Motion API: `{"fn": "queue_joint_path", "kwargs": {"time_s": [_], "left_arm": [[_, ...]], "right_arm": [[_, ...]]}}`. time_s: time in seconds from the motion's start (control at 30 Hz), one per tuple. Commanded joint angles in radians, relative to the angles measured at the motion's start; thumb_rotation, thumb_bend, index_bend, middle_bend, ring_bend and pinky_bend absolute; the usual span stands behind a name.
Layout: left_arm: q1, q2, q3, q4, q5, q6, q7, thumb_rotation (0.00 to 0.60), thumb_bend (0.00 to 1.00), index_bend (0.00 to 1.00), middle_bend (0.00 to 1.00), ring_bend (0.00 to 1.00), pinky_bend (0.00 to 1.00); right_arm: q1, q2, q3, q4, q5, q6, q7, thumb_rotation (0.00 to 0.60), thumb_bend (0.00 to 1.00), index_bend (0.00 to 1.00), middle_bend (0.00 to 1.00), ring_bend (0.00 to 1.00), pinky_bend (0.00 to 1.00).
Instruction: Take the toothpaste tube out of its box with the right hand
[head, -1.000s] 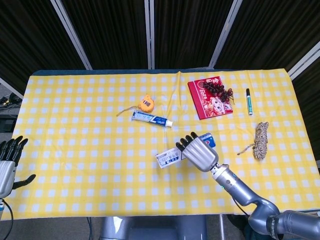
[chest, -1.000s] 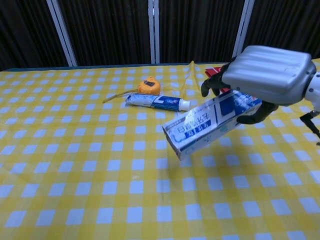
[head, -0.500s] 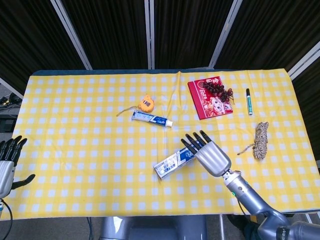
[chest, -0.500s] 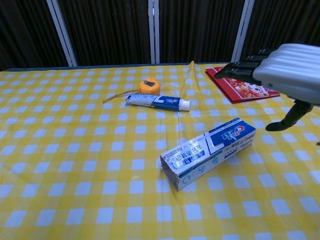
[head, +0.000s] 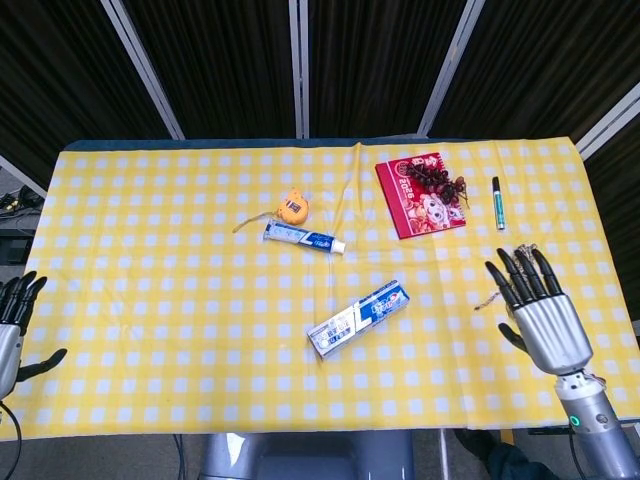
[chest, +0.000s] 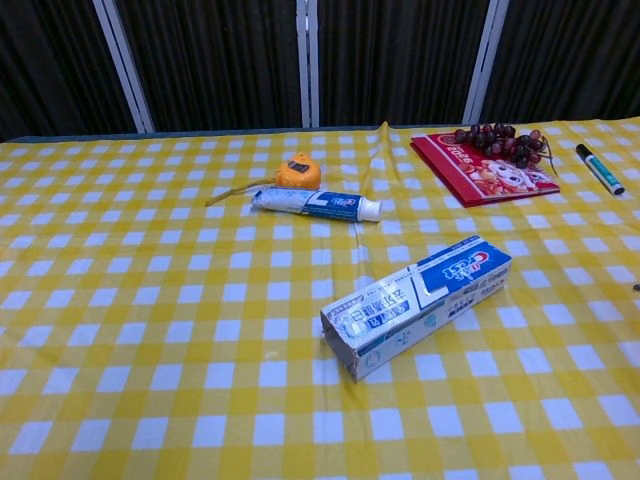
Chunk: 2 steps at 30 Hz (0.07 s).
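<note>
The blue and white toothpaste box (head: 359, 317) (chest: 415, 303) lies flat on the yellow checked cloth near the front middle, its open end towards the front left. The toothpaste tube (head: 303, 238) (chest: 315, 204) lies apart from it, further back, beside an orange tape measure (head: 292, 207) (chest: 298, 172). My right hand (head: 540, 314) hovers at the front right edge with fingers spread, holding nothing, well to the right of the box. My left hand (head: 12, 330) hangs off the table's left edge, fingers apart, empty. Neither hand appears in the chest view.
A red booklet (head: 420, 193) (chest: 482, 169) with dark grapes (head: 438, 181) (chest: 500, 139) on it lies at the back right. A green marker (head: 497, 202) (chest: 598, 167) lies right of it. A coil of rope (head: 520, 280) sits just beyond my right hand.
My right hand let go of the box, which now lies flat on the cloth, and drew back to the front right edge. The left hand barely moved.
</note>
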<state>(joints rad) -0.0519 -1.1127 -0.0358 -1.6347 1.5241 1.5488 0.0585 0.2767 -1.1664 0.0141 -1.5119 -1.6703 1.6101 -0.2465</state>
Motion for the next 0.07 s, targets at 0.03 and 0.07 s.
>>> {"fn": "queue_joint_path", "kwargs": {"time_s": [0.03,0.07], "left_arm": [[0.002,0.002,0.000,0.000,0.001,0.003,-0.004,0.600,0.00,0.00,0.00,0.00,0.00],[0.002,0.002,0.000,0.000,0.001,0.004,-0.006,0.600,0.00,0.00,0.00,0.00,0.00]], "right_arm": [[-0.045,-0.031,-0.007,0.076,0.010,0.031,0.050,0.600,0.00,0.00,0.00,0.00,0.00],[-0.048,-0.035,-0.006,0.085,0.012,0.030,0.059,0.600,0.00,0.00,0.00,0.00,0.00]]}}
